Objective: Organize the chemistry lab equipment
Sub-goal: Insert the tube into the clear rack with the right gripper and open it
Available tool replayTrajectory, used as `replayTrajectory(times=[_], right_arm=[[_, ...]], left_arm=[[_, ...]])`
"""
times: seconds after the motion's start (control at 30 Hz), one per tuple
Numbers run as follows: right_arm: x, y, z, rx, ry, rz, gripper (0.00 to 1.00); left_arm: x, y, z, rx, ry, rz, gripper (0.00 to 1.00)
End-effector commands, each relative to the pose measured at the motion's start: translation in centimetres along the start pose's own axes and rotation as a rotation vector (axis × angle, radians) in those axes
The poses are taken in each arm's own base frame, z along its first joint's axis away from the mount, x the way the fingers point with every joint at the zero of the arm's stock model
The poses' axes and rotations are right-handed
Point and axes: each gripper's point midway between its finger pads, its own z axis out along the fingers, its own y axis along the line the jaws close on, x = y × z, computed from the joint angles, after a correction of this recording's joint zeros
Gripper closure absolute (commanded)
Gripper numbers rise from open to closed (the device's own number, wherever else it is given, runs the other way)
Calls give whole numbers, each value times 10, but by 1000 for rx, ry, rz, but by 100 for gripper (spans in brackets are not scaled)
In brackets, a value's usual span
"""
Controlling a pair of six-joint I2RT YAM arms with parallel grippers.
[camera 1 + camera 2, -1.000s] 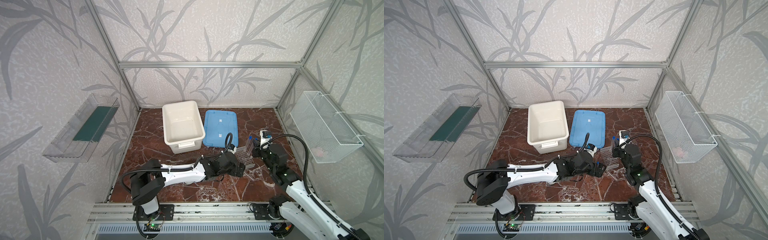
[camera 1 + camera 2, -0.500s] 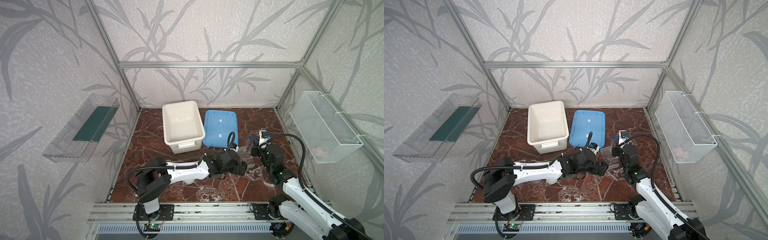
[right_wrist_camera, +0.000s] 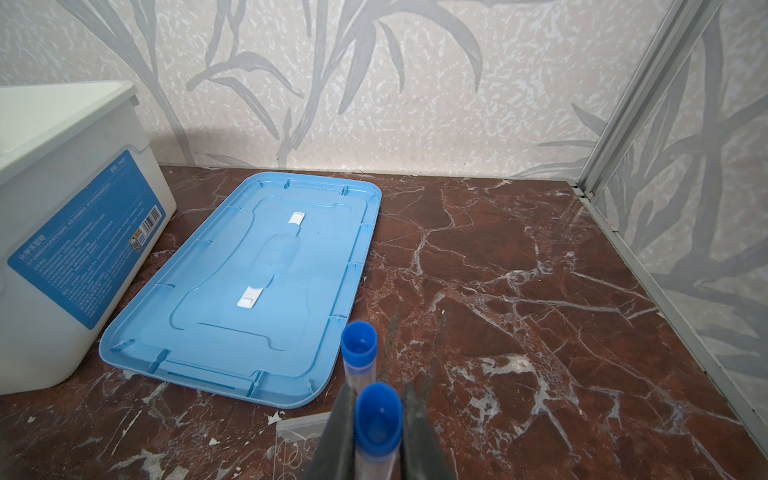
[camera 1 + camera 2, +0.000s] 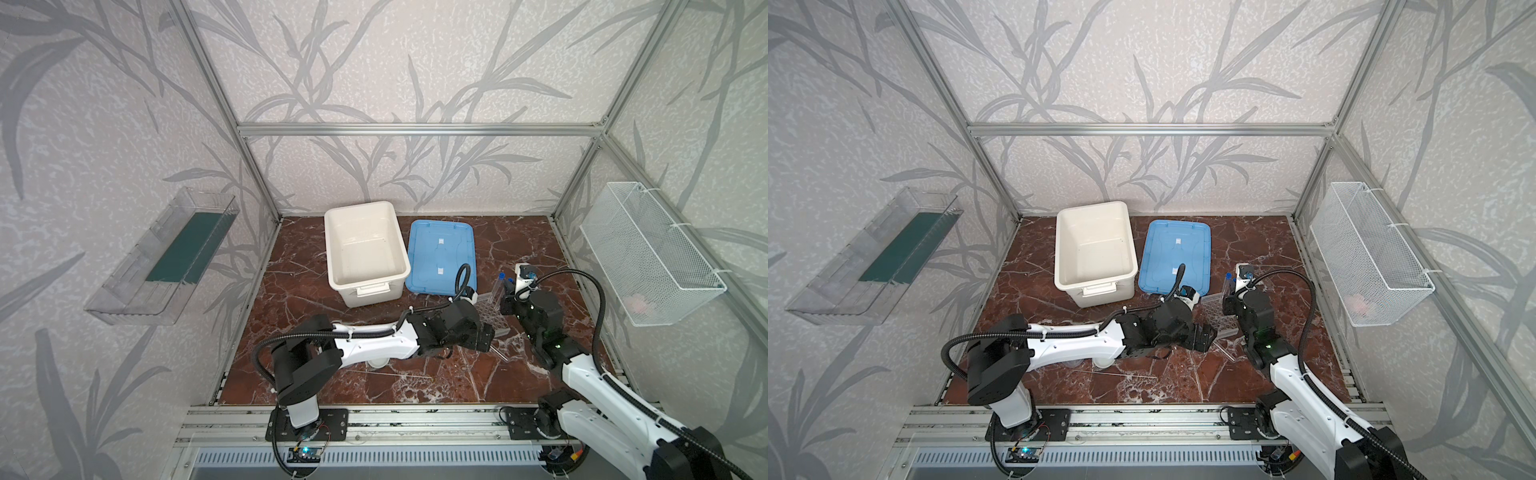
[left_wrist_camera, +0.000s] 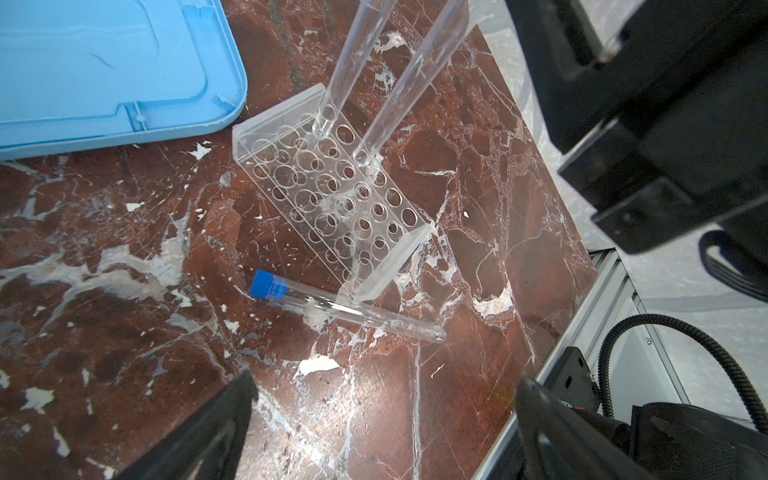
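At the front of the table, a thin rod [image 4: 1121, 375] lies loose, and a small white dish [image 4: 377, 363] sits partly under the left arm. Further in, the left gripper [image 5: 382, 390] hangs with jaws spread wide and empty above a blue-capped tube [image 5: 349, 309], which lies flat and touches one end of the clear rack [image 5: 332, 195]. Beyond, the right gripper [image 3: 378, 390] clamps narrowly on a second tube [image 3: 376, 424], cap up over the rack; whether its tip has entered a hole cannot be told. A third tube [image 3: 359, 345] stands seated. At the back lie the blue lid [image 4: 440, 253] and the empty white bin [image 4: 370, 293]. Judged progress: one tube racked, one in hand; one tube, rod and dish outstanding.
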Motion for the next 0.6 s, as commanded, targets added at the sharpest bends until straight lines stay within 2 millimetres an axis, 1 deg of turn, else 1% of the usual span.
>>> replayTrajectory(times=[0.0,0.07,0.13,0.43,0.5,0.57], right_arm=[[2,-5,5,33,-6,4,85],[8,-3,8,25,10,5,85],[9,0,9,12,18,5,84],[13,-3,6,22,41,35,79],[13,-4,5,31,44,39,76],[12,-8,3,49,45,49,70]], left_arm=[[-1,8,2,-28,-5,-13,1],[-1,10,1,-32,-8,-15,1],[-1,11,0,-35,-13,-16,1],[0,16,-2,-44,-21,-24,1],[0,17,-2,-45,-21,-28,1],[-1,18,-3,-45,-25,-30,1]])
